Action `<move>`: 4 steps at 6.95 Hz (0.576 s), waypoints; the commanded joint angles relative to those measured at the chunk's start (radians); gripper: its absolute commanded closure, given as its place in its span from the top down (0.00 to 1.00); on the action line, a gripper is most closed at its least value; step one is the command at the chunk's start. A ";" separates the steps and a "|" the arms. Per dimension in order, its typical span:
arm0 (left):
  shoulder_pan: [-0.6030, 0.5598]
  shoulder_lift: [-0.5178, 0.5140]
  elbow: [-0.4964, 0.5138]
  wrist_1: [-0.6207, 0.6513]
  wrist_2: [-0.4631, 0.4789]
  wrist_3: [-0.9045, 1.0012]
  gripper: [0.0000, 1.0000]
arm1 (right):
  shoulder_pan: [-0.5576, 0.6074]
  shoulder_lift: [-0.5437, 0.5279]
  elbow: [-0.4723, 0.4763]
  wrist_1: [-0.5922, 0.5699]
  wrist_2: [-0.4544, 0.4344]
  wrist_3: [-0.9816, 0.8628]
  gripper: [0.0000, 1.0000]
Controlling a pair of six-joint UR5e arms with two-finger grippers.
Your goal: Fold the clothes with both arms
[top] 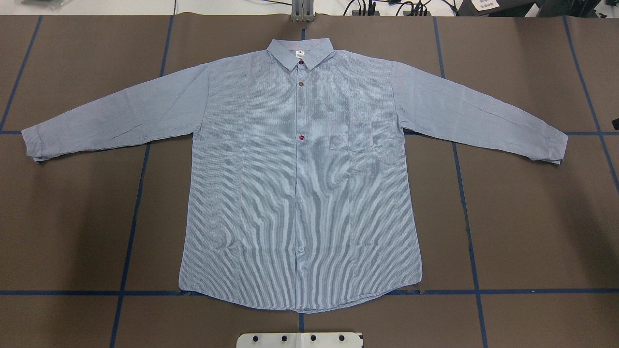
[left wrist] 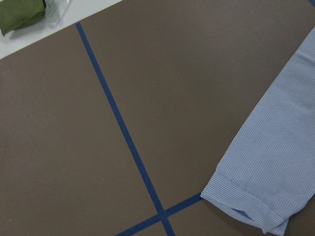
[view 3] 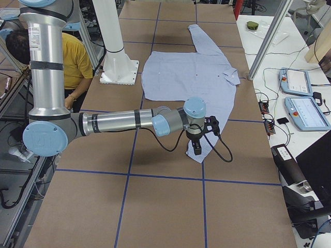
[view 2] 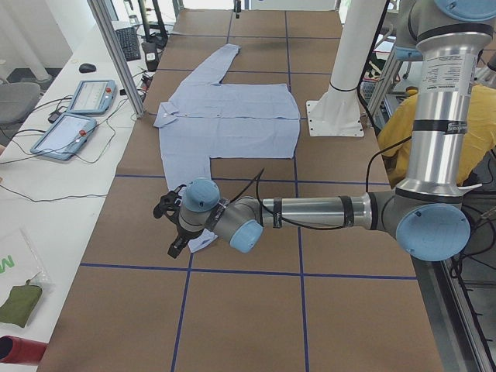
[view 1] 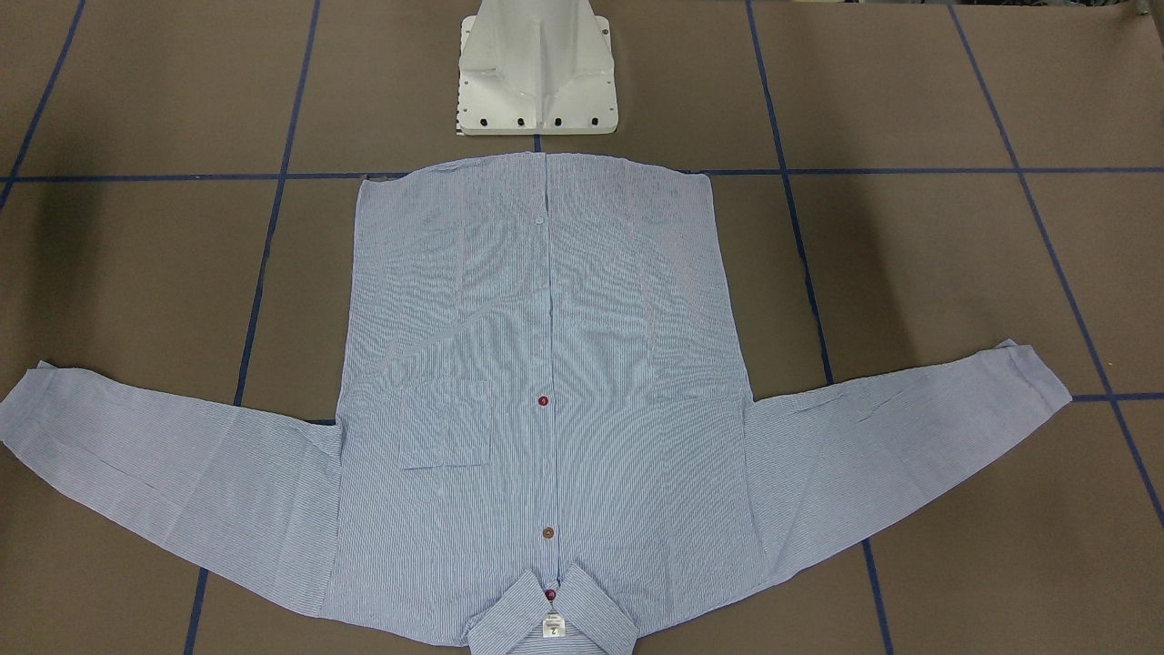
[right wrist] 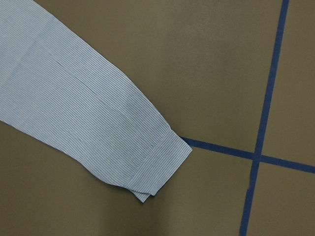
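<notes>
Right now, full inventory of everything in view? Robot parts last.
shirt: 1, light blue-and-white stripe, flat and front up mid-table, sleeves spread, collar away from the robot
table: 1, brown with blue tape grid
pedestal: 1, white, by the shirt hem
tablets: 2, blue-grey, on the side bench
green bundle: 1, on the side bench
person: 1, yellow top, behind the robot
left arm: 1, silver with blue caps; left gripper black, by one cuff, open
right arm: 1, same colours; right gripper black, by the other cuff, open
</notes>
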 commanded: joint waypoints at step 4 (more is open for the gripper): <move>-0.002 0.012 -0.018 -0.012 -0.013 0.000 1.00 | -0.001 0.002 -0.062 0.006 0.010 0.002 1.00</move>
